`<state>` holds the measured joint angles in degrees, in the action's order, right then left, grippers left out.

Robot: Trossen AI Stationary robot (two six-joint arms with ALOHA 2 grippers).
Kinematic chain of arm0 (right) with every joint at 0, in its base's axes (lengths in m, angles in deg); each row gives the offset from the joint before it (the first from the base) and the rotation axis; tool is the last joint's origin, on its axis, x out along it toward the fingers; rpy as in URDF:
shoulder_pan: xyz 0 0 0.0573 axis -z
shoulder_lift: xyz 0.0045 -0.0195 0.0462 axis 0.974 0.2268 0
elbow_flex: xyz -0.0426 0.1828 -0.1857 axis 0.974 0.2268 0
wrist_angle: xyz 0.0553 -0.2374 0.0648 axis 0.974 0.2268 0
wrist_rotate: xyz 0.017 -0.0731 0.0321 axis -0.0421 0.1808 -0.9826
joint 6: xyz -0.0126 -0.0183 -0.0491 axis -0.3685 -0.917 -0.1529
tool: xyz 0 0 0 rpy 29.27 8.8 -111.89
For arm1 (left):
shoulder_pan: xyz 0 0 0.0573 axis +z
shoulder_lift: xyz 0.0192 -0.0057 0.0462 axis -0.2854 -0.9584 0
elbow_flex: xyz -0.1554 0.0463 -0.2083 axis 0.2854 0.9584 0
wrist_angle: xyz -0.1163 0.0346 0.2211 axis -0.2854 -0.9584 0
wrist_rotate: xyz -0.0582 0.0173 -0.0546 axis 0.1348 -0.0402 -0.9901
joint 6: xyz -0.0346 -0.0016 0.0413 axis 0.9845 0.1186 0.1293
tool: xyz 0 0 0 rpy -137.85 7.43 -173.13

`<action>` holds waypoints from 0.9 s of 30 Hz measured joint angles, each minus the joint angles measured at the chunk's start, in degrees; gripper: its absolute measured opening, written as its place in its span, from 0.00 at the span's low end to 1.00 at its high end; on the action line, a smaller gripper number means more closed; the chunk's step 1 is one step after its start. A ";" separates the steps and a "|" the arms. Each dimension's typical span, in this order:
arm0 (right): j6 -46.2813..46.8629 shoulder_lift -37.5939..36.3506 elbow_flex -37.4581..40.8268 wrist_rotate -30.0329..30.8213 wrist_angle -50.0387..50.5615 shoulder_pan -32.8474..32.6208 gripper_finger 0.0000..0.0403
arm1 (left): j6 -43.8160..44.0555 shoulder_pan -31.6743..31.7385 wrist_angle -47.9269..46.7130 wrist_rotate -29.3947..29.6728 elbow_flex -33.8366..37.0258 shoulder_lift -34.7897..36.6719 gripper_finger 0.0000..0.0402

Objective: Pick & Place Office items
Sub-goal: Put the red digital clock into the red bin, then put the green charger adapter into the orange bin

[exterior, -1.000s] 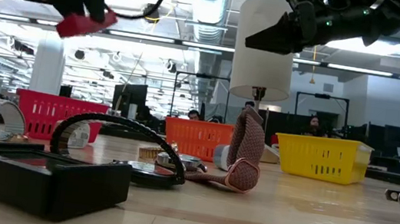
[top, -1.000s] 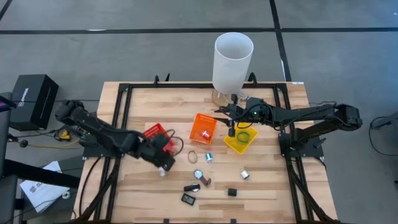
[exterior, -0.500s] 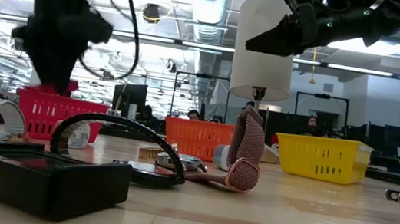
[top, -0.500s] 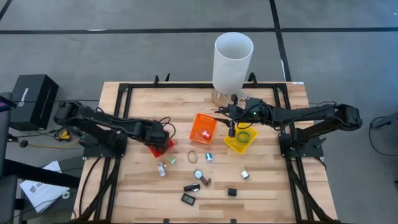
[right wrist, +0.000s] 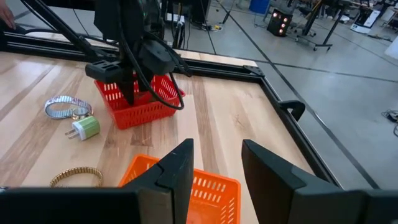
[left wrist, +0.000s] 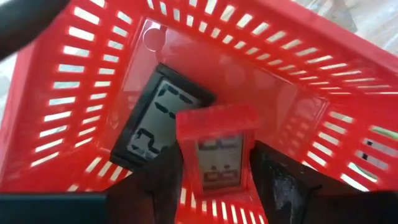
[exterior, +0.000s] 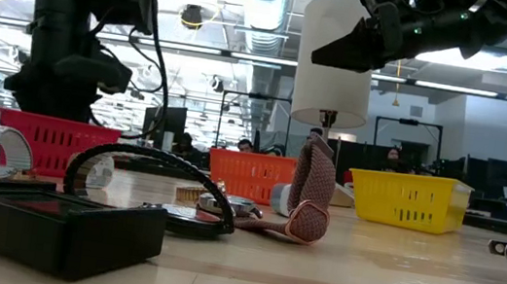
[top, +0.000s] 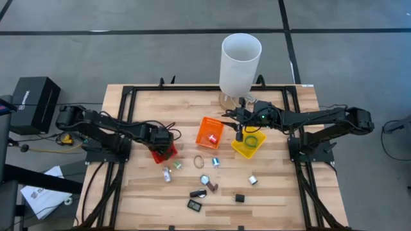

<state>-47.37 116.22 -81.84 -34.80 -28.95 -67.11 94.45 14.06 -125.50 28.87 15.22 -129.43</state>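
Left gripper (left wrist: 214, 186): lowered into the red bin (top: 162, 146); its two dark fingers stand apart on either side of a red device with a small screen (left wrist: 217, 148), and whether they touch it cannot be told.
Red bin contents: a black display unit (left wrist: 155, 118) lies on the floor of the bin just beside the red device, at about 10 o'clock from it in the left wrist view.
Left arm pose: reaches in from 9 o'clock of the table (top: 270, 199), stretched low across the left frame rail, wrist bent down over the bin.
Near edge items: a black rectangular piece (top: 194, 205), another dark piece (top: 239, 198) and a wristwatch (top: 207, 183) lie toward 6 o'clock; open wood on both sides of them.
Middle items: a green plug adapter (top: 176, 165) and a silvery watch band (top: 166, 174) lie just at 5 o'clock of the red bin; a tan ring (top: 200, 162) sits between the bins.
Room around red bin: bare wood toward 12 o'clock; the black frame rail runs close at 9 o'clock.
Right gripper (top: 239, 131): hangs in the air between the orange bin (top: 210, 133) and the yellow bin (top: 249, 144), fingers apart, holding nothing.
Yellow bin: a green ring (top: 252, 141) lies inside.
Right arm pose: stretched in from 3 o'clock, held level.
Far edge: a tall white cylinder (top: 240, 63) stands at 12 o'clock.
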 joint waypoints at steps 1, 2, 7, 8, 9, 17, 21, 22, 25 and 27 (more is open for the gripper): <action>0.00 0.00 0.00 0.00 0.00 0.00 0.32 | -0.01 0.00 0.14 0.08 0.15 0.00 0.46; 0.00 0.00 0.00 0.00 0.00 0.00 0.32 | -0.01 0.00 0.39 0.14 0.28 0.01 0.47; 0.00 0.00 0.00 0.00 0.00 0.00 0.32 | -0.05 0.00 0.98 0.20 0.30 0.01 0.53; 0.00 0.00 0.00 0.01 0.00 0.00 0.32 | -0.20 0.00 1.02 0.20 0.29 0.01 0.54; 0.00 0.00 0.00 0.00 0.00 0.00 0.32 | -0.25 0.00 1.08 0.23 0.29 0.01 0.55; 0.00 0.00 0.00 0.02 -0.02 0.00 0.32 | -1.89 0.00 1.55 0.34 -0.81 0.24 0.58; 0.06 0.00 0.00 0.02 -0.07 0.02 0.32 | -4.58 0.00 2.07 0.34 -2.20 1.29 0.58; 0.23 0.00 0.00 0.04 -0.07 0.07 0.32 | -5.75 -0.02 1.93 0.35 -2.48 1.86 0.58; 1.43 0.00 0.00 0.09 -0.28 0.36 0.32 | -7.18 -0.22 2.83 0.36 -2.86 3.83 0.58; 1.87 0.00 0.00 0.13 -0.23 0.48 0.32 | -7.33 -0.47 3.02 0.34 -2.86 6.14 0.58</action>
<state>-45.50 116.22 -81.84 -34.67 -29.19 -66.63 87.12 13.59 -122.48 29.20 12.37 -123.29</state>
